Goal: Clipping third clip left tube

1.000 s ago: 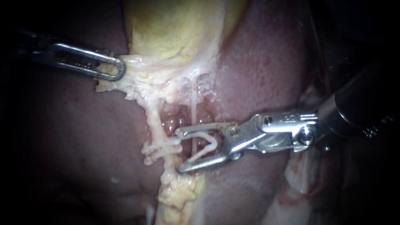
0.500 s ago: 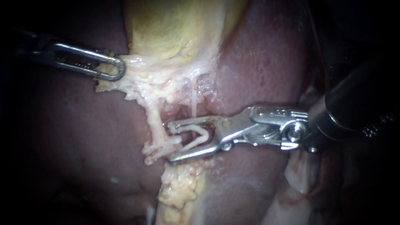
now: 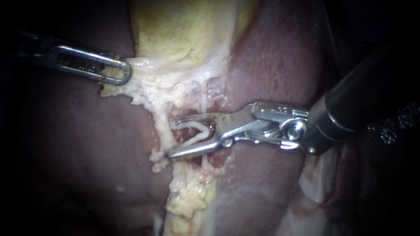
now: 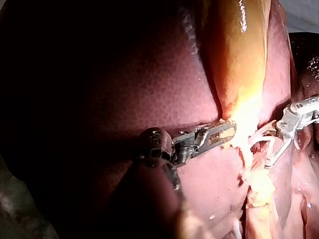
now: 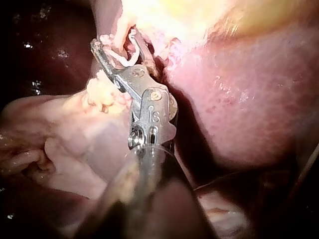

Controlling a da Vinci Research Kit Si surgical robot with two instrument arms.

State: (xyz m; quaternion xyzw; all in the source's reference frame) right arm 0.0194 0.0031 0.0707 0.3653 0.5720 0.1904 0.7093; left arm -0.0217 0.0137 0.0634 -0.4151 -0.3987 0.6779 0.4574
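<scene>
My right instrument (image 3: 170,139), jaws wide and carrying an open clip (image 3: 202,131), barely reaches the left tube (image 3: 161,120); firing now risks partial closure.

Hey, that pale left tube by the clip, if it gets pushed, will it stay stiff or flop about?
Likely floppy: the left tube is a thin ragged strand, stretched only where the left instrument pulls the pale tissue. Probably slippery, since it looks wet. Perhaps fragile: frayed near the clip.

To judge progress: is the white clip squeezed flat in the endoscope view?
No, the clip forms an open V, held between the parted jaws of the right tool.
</scene>
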